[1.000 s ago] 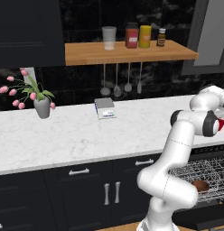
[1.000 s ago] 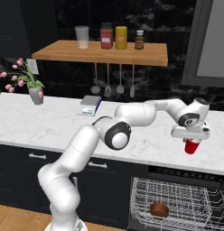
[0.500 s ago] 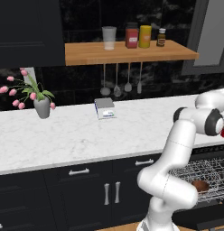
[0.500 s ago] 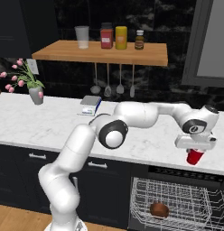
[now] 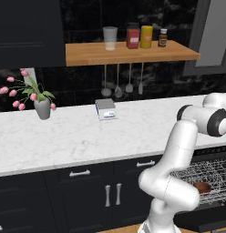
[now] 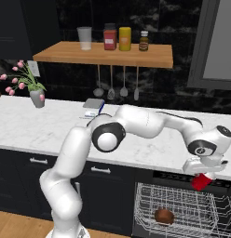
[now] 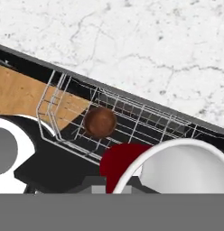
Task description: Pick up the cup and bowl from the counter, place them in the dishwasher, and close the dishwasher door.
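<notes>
Claw (image 6: 201, 175) is hanging past the front edge of the worktop (image 6: 43, 125), at about 4 o'clock in the right base view, above the open dishwasher (image 6: 182, 214). Jaws are pinching narrow on the cup (image 6: 201, 181), which is sitting tilted just under the wrist, red side out.

Hand view: cup (image 7: 177, 169) is lying at 5 o'clock, right against the lens, white inside facing up, red wall showing at its 9 o'clock side. Fingertips are hidden behind the cup.

Bowl (image 6: 164, 216) is resting in the wire rack (image 6: 150, 204), below the claw and toward 7 o'clock of it, well apart from the cup. In the hand view the bowl (image 7: 100, 121) is sitting in the rack (image 7: 64, 108) at about 10 o'clock from the cup. In the left base view the bowl (image 5: 202, 187) is peeking out at 4 o'clock, in the rack (image 5: 197, 175), partly behind the arm.

Dishwasher door is lying open; its panel cannot be made out clearly.

Worktop is carrying a vase of pink flowers (image 6: 37, 97) at 9 o'clock and a small flat scale (image 6: 92, 107) near the middle. Shelf (image 6: 108, 52) at 12 o'clock is holding a tumbler (image 6: 84, 38), two jars and a bottle.
</notes>
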